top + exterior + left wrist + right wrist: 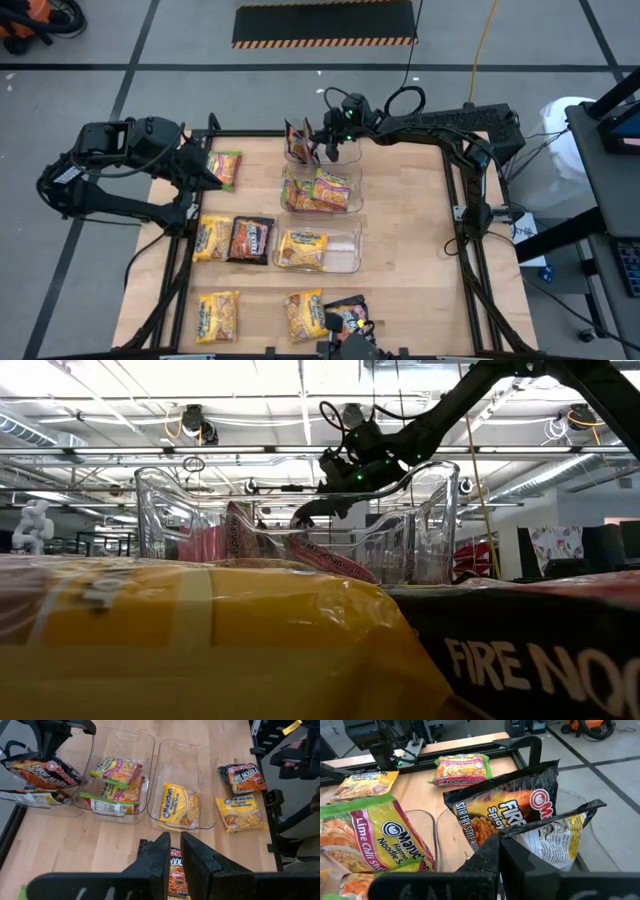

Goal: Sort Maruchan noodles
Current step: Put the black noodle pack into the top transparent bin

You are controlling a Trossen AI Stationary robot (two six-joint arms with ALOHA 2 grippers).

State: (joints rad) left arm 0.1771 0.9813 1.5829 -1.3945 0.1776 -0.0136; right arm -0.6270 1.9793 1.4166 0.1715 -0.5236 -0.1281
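**Three clear bins on the wooden desk, right arm holding a dark packet over the far one**

The pale wooden desk (410,250) carries three clear plastic bins in a row. The nearest clear bin (345,245) holds one yellow ramen packet (302,250). The middle clear bin (345,170) holds green-yellow ramen packets (322,188) stacked together. The far clear bin (350,153) has two dark brown-and-red ramen packets standing in it; one, the gripped dark packet (505,815), is pinched at its edge by the right gripper (499,845), whose fingers are closed on it above this bin.

The left gripper (175,857) hovers over the desk's left side, fingers slightly parted around nothing, directly above a loose dark packet (175,870). More yellow, green-yellow and dark packets lie flat on the desk around the bins.
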